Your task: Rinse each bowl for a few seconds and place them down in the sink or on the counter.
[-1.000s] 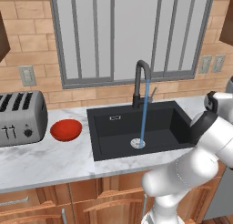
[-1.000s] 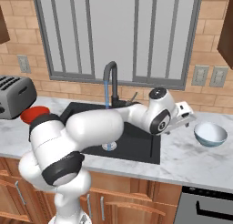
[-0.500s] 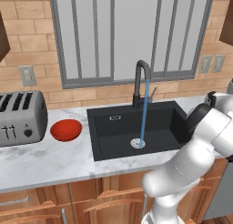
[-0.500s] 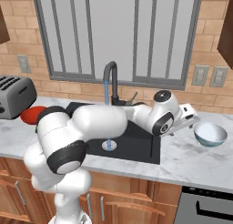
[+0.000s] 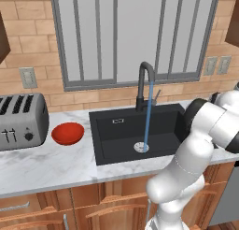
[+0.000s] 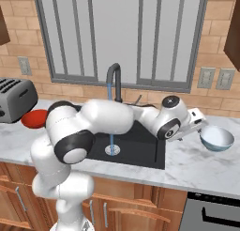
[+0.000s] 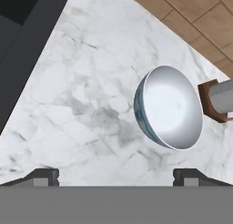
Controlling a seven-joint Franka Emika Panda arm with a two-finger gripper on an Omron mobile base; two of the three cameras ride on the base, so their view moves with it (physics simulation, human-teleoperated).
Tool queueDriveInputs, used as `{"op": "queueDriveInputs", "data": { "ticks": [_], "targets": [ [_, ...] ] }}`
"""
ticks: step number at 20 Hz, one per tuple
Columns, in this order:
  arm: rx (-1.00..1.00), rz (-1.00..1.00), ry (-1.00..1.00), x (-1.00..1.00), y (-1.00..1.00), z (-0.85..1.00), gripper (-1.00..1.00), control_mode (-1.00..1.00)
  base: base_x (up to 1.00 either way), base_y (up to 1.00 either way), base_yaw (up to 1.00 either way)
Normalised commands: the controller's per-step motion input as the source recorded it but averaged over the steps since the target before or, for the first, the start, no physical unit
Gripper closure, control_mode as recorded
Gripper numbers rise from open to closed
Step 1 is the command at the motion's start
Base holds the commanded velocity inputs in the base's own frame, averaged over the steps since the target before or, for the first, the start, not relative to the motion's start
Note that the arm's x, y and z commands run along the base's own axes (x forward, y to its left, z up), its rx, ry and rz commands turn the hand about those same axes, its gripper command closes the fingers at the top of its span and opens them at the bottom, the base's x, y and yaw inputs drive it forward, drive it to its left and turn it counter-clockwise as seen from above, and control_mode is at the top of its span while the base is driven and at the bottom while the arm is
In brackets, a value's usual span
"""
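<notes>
Pale bowl (image 7: 170, 107) sits upright on counter (image 7: 82, 104), mouth up, jaws wide apart.

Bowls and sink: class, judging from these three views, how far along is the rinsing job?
Done: water runs from the faucet into the sink. In hand: the open gripper is near the pale bowl on the counter, holding nothing. Left: grasping and rinsing that bowl, then the red bowl beside the toaster, and setting both down.
</notes>
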Motion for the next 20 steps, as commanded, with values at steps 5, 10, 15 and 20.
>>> {"op": "queueDriveInputs", "data": {
  "ticks": [5,10,15,20],
  "targets": [
    [0.01,0.04,0.00,0.16,-0.23,-0.04,-1.00,-1.00,0.00,0.00,0.00],
    [0.01,0.04,0.00,0.17,-0.21,-0.05,-1.00,-1.00,0.00,0.00,0.00],
    [0.02,0.04,0.00,0.12,-0.22,-0.04,-1.00,-1.00,0.00,0.00,0.00],
    [0.03,0.04,0.00,0.12,-0.21,-0.04,-1.00,-1.00,0.00,0.00,0.00]
  ]
}}
